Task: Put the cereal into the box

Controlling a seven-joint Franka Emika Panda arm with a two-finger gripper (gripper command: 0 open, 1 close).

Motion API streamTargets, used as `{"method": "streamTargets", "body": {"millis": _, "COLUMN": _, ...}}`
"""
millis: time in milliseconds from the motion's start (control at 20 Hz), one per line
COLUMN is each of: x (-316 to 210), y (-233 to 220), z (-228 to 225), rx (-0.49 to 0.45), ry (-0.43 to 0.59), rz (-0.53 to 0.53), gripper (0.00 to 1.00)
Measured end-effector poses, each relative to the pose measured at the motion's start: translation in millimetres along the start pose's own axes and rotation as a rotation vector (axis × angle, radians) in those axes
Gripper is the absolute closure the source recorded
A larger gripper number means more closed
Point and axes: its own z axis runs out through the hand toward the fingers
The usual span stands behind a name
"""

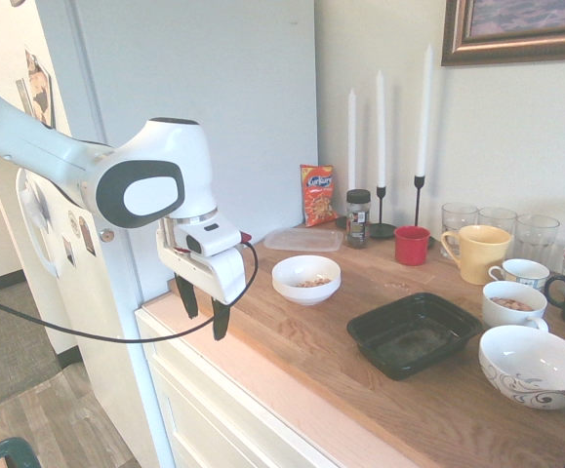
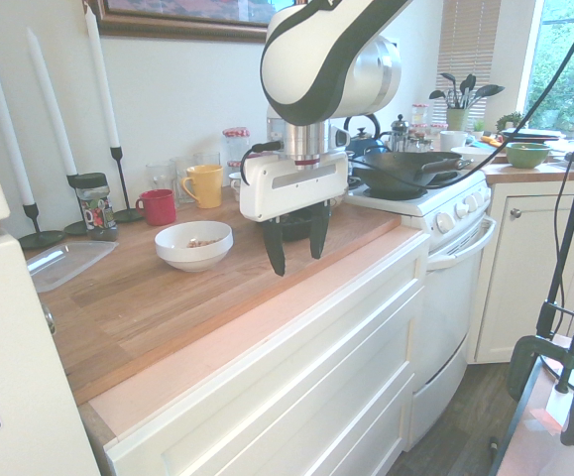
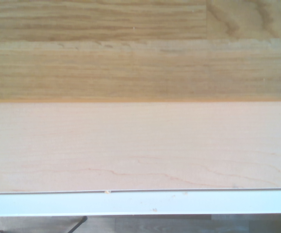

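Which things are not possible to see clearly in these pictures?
- The box: in the second exterior view the tool and wrist hide nearly all of it.
- The cereal in the white bowl: too small to see single pieces in either exterior view.
- Wrist view: only bare countertop; no bowl, no box.
- Snack bag: print too small to read.

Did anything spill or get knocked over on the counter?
Nothing stands out. The cereal sits inside its white bowl, the black box lies flat on the counter, and the candles stand upright.
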Motion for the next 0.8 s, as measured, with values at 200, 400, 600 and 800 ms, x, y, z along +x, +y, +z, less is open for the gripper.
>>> {"method": "streamTargets", "body": {"millis": 200, "x": 3.7, "y": -2.9, "z": -2.9, "rx": 0.013, "ry": 0.024, "rz": -0.007, "gripper": 0.00}}
{"method": "streamTargets", "body": {"millis": 400, "x": 12.8, "y": -29.4, "z": -22.0, "rx": 0.008, "ry": 0.097, "rz": -0.060, "gripper": 0.00}}
{"method": "streamTargets", "body": {"millis": 600, "x": 7.5, "y": -83.2, "z": -33.2, "rx": -0.037, "ry": 0.199, "rz": -0.143, "gripper": 0.00}}
{"method": "streamTargets", "body": {"millis": 800, "x": -1.8, "y": -134.0, "z": -25.7, "rx": -0.109, "ry": 0.306, "rz": -0.227, "gripper": 0.00}}
